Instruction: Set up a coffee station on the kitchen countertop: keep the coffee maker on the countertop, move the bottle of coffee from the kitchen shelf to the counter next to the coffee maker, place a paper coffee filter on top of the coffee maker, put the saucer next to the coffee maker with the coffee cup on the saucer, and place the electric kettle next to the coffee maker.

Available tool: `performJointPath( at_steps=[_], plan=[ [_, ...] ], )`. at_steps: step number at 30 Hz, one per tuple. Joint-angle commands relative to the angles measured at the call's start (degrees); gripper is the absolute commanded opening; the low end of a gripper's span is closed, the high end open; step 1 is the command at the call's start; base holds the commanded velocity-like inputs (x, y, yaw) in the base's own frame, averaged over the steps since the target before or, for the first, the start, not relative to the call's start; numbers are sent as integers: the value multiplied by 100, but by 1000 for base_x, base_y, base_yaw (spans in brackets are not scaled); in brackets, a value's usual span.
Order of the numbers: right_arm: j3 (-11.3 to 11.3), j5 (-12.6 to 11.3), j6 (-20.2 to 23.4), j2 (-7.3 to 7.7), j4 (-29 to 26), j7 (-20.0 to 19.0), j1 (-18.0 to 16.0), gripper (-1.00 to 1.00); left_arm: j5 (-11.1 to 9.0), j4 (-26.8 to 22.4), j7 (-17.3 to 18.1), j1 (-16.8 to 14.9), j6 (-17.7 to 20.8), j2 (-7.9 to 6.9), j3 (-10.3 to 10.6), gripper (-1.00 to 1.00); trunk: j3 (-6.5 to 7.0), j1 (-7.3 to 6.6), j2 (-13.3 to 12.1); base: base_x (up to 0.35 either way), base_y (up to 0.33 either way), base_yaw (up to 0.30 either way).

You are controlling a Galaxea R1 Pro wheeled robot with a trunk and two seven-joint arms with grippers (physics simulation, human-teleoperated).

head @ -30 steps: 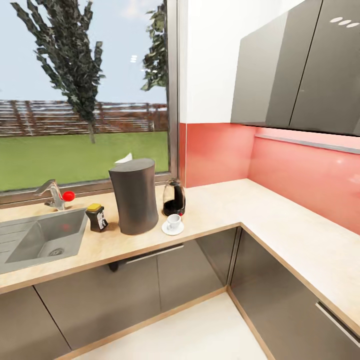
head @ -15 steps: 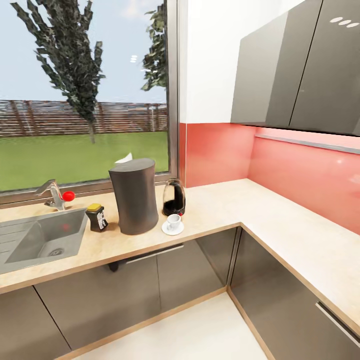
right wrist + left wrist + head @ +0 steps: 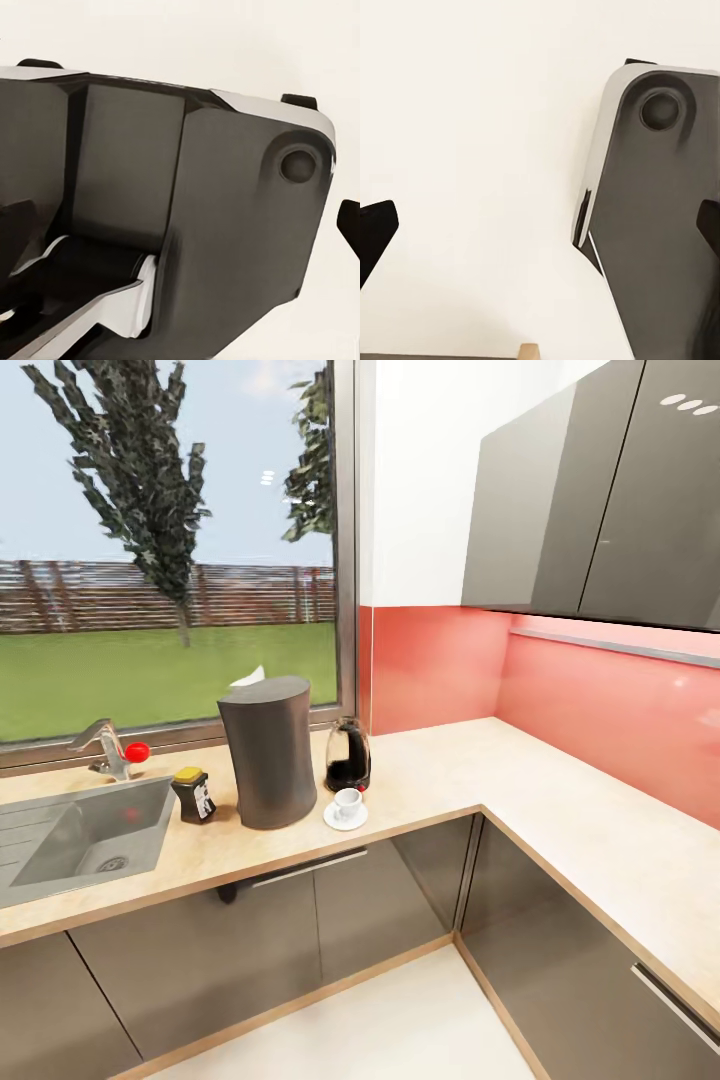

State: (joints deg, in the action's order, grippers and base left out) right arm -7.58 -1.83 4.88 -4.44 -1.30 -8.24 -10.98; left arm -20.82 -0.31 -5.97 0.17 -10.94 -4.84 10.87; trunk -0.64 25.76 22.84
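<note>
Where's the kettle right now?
In the head view, the kettle stands on the countertop by the window, just right of the coffee maker and right behind the cup on its saucer.

— What stands on the kitchen countertop (image 3: 560, 810)?

— The coffee maker (image 3: 268, 752), far side, before the window (image 3: 170, 540). Just left of it sits the bottle of coffee (image 3: 194, 795); left of that, the sink (image 3: 85, 835), with the tap (image 3: 105, 745) behind.

— And to its right?

— The electric kettle (image 3: 347, 755), just beside it. Nearer than the kettle lies the saucer (image 3: 345, 816), with the coffee cup (image 3: 347, 802) on it. Wall cabinets (image 3: 600, 490) hang above the right run.
</note>
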Motion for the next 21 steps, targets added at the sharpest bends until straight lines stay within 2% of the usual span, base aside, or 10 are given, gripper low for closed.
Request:
performJointPath(
  at_steps=[1,6,7,12,21],
  plan=[
    [-39,-22,23,-17,-15,-11,0,100,-37,-4,-18,1,-14,0,48,100,-7,3,8,0,0,0],
    [-24,-36,-54,-4,-30,-11,0,100,-37,-5,-22,1,-14,0,48,100,-7,3,8,0,0,0],
    [-20,-36,-147,65,-65,-5,0,100,-37,-5,-25,1,-14,0,53,100,-7,3,8,0,0,0],
    [-38,-33,-461,167,-110,-3,0,100,-37,-5,-26,1,-14,0,55,100,-7,3,8,0,0,0],
    [-32,-36,-618,179,-133,-3,0,100,-39,4,-35,1,-12,0,24,100,-7,3,8,0,0,0]
  ],
)
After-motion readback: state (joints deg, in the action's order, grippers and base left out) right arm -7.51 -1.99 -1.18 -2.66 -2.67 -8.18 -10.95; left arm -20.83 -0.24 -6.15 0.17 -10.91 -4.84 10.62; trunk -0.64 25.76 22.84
